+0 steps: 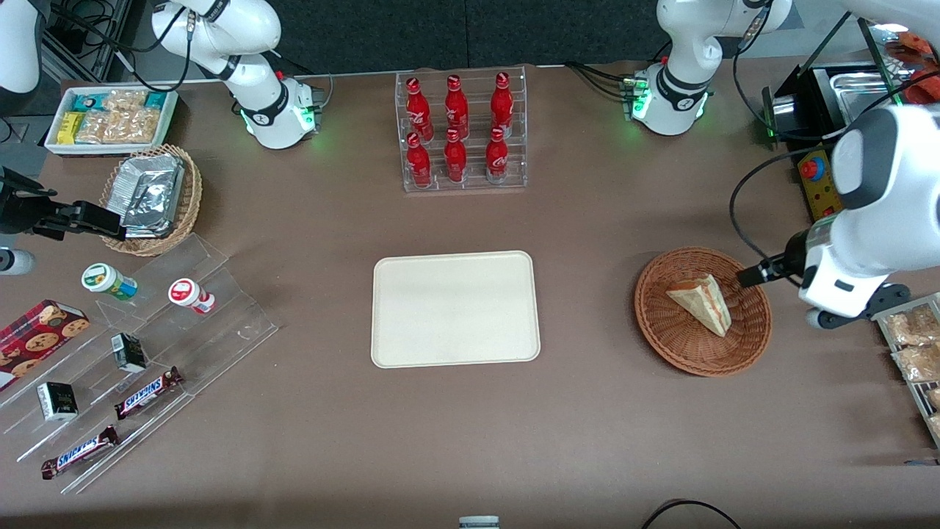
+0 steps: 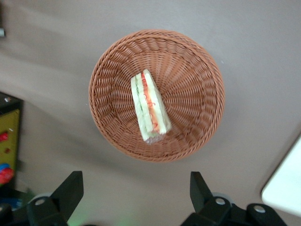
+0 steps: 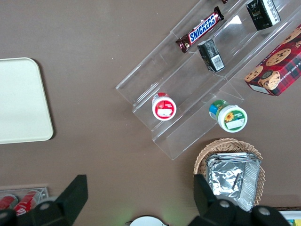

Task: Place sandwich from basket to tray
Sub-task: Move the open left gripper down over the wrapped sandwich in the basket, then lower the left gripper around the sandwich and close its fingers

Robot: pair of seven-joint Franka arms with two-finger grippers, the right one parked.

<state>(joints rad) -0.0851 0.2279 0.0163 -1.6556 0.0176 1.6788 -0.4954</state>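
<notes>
Nearest the front camera, clear stepped acrylic shelves (image 1: 139,367) lay toward the parked arm's end of a matte brown counter (image 1: 352,455), carrying two glossy Snickers bars (image 1: 147,391), small dark cartons and two round-lidded tubs.

Farther from the camera, near the counter's middle, sat the tray (image 1: 455,308): a flat, smooth, cream rectangle with rounded corners and a low raised rim, nothing resting on it. Beside it, toward the working arm's end and well apart, was the basket (image 1: 703,345), a wide, shallow round bowl of tightly woven reddish-brown wicker. The sandwich (image 1: 701,301) lay inside it, a triangular wedge of pale bread with a red and pink stripe of filling along its edge.

The hand (image 2: 136,197) hung above the basket. Its two dark, blocky fingers (image 2: 70,190) were spread wide and held nothing, clear of both basket and sandwich.

Farthest away, a clear acrylic rack (image 1: 463,132) held six shiny red bottles in two rows, and a smaller tan wicker basket (image 1: 189,206) held crinkled silver foil packets.
</notes>
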